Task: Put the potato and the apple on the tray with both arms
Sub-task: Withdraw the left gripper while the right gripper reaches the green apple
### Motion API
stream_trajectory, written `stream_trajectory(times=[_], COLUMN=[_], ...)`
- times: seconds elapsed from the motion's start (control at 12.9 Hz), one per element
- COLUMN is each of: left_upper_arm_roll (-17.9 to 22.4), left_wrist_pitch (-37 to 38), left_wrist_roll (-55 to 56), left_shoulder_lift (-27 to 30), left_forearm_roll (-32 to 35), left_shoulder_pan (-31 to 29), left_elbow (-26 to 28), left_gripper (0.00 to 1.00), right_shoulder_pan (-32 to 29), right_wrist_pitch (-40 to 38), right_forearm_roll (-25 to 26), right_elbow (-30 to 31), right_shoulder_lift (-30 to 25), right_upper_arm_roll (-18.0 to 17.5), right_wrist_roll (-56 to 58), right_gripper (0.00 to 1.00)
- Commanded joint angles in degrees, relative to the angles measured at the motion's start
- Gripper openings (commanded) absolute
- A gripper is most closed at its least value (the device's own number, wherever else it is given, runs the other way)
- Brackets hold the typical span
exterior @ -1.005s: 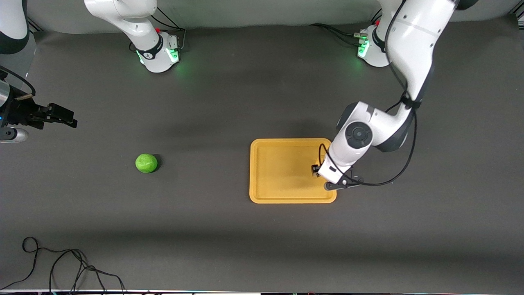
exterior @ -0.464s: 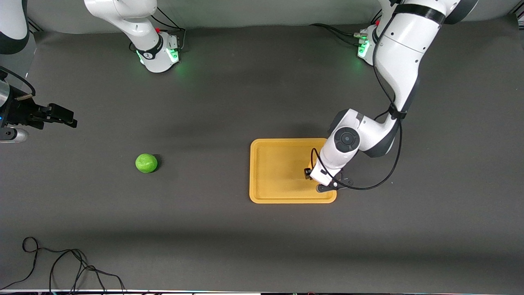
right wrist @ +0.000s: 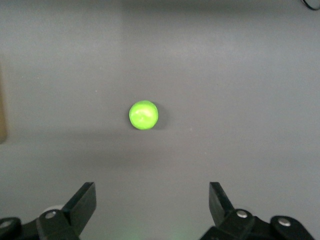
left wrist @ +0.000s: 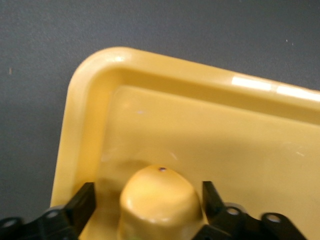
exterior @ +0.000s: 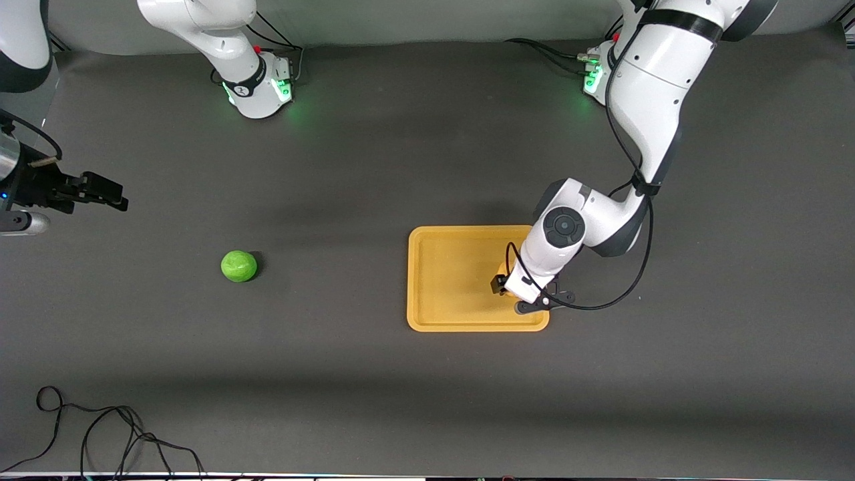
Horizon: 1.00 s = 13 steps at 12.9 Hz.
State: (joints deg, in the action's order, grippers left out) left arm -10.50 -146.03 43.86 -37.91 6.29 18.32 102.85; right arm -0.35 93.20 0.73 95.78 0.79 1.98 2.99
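Note:
The yellow-tan potato (left wrist: 160, 200) sits on the orange-yellow tray (left wrist: 90, 125), near its corner. My left gripper (left wrist: 147, 192) is low over it, its fingers open on either side with a gap showing. In the front view the left gripper (exterior: 509, 287) is over the tray (exterior: 441, 294) at the end toward the left arm, and its hand hides most of the potato (exterior: 503, 270). The green apple (exterior: 238, 266) lies on the bare table toward the right arm's end. My right gripper (exterior: 100, 190) is held up over the table's edge, open and empty, with the apple (right wrist: 143, 115) far below it.
A loose black cable (exterior: 100, 427) lies at the table's corner nearest the front camera, at the right arm's end. The two green-lit arm bases (exterior: 260, 87) (exterior: 604, 77) stand along the edge farthest from the front camera. Dark mat lies between apple and tray.
My left gripper has moved a little inward over the tray and come lower. A bit of the potato now shows beside it. The right arm and the apple have hardly moved.

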Motion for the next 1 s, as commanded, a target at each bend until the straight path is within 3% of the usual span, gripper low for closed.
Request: stream_trajectory(times=[0.0,0.23,0.46,0.7,0.93], left_upper_arm_roll=[1.4,1.4,1.2,0.8,0.9], left_wrist_pitch=[0.2,6.6,24.2,42.2,51.5], left_wrist_roll=[1.8,1.2,-2.5,-17.9,-32.1], left_shoulder_lift=[0.1,3.4,8.5,12.1,16.7], left_forearm_roll=[1.6,1.8,1.7,0.9,-0.9], left_shoulder_pan=[0.9,0.6,-1.3,-7.3,-15.1], left_elbow=[-0.8,-1.9,-9.5,-19.7,-24.5], left_gripper=[0.99,0.99,0.99,0.99,0.95], right_shoulder_pan=[3.3,4.3,4.3,4.1,4.3], right_wrist_pitch=[5.5,10.2,19.5,30.9,39.9], right_forearm_roll=[0.0,-0.5,-1.5,-1.5,-2.1], right_elbow=[2.7,3.3,12.0,21.8,27.2], right_shoulder_lift=[-0.1,3.1,2.9,3.7,6.6], right_upper_arm_roll=[0.4,0.2,0.4,0.5,0.5], right_wrist_roll=[0.6,0.5,0.5,0.6,0.4], right_gripper=[1.0,1.0,1.0,1.0,1.0])
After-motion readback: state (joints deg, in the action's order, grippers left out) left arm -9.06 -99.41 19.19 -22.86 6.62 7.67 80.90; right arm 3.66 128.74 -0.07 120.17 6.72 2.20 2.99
